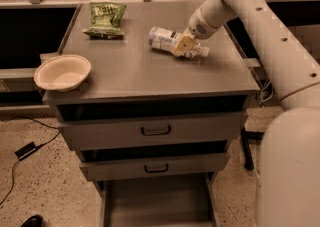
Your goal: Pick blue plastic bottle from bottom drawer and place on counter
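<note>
tool (181,47) is over the right rear part of the counter (135,68), at the end of the white arm (250,18) coming in from the right. It is letting go of the blue plastic bottle (162,38): the tan front finger (183,44) lies across the bottle near the neck, the other finger is hidden behind it, and the jaws are opening. The bottle is on its side, label end pointing left and white cap (201,51) to the right, slightly tilted with the cap end lower. It's down at the counter surface, but I can't tell whether it's actually touching or just above. It sits well right of the green snack bag (105,18), which lies flat at the left rear of the counter. A cream bowl (62,72) is at the front left corner, overhanging the counter's edge. bottom drawer (157,203) is pulled out, grey tray floor visible. The two upper drawers (156,131) with dark handles are pushed in, each with a dark gap above it. A black cable and adapter (25,150) lie on the floor to the left.
</note>
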### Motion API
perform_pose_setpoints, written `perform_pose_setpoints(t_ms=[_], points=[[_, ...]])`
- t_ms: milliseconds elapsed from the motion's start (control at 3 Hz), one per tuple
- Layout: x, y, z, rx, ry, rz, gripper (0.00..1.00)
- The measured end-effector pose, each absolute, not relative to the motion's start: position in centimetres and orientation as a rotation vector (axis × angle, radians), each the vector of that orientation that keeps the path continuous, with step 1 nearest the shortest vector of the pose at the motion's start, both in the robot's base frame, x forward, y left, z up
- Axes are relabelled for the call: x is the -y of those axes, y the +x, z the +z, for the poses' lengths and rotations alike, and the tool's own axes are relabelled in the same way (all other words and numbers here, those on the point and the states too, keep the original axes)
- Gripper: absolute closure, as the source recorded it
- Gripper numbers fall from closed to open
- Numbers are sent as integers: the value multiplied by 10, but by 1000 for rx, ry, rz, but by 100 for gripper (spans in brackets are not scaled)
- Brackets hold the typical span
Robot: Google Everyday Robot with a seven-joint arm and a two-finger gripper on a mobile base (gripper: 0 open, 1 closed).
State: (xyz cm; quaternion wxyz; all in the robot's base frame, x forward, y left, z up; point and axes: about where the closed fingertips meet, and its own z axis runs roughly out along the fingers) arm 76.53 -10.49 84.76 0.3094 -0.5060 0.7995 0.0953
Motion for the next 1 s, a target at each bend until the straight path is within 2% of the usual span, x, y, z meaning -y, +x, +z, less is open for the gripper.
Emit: perform_pose_setpoints(t_ms=[333, 667, 1000], points=[[109, 756, 845, -2145, -1362, 293, 15], [109, 756, 844, -2145, -1365, 293, 0], [114, 748, 851, -2107, -1393, 314, 0]])
